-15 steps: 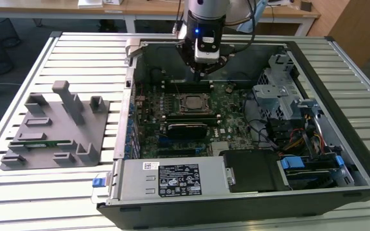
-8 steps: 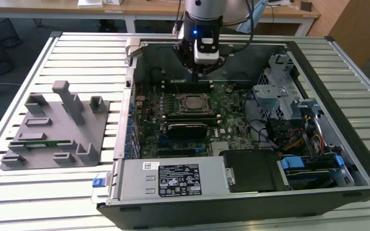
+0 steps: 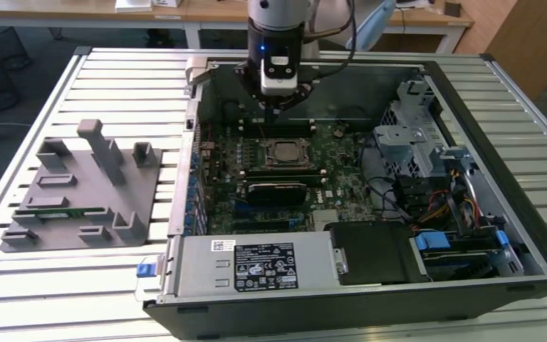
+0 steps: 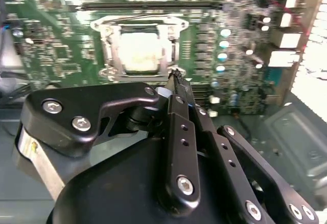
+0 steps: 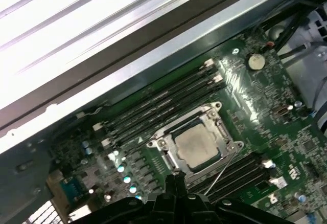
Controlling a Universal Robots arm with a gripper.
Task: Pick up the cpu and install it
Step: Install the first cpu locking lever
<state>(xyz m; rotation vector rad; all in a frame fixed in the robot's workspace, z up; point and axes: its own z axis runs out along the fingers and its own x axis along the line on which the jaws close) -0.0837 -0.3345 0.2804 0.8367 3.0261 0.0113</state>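
Observation:
The cpu point(image 3: 283, 152) lies flat in the motherboard's socket, its silver-grey top showing inside the metal socket frame. Both wrist views show it too: the cpu point(image 4: 140, 52) and the cpu point(image 5: 196, 146). My gripper point(image 3: 273, 114) hangs inside the open computer case point(image 3: 501, 178), above the socket, near its left edge. Its dark fingers point(image 4: 179, 116) meet in a point at the gripper point(image 4: 176, 74) tip with nothing between them. The gripper point(image 5: 173, 177) tip stands some way above the socket's edge.
On the slatted table at the exterior view's left stands a grey plastic fixture point(image 3: 79, 192) with a green memory stick point(image 3: 60, 211) in it. A power supply point(image 3: 254, 265), drive cage point(image 3: 412, 142) and cables point(image 3: 426, 203) crowd the case around the motherboard point(image 3: 340, 178).

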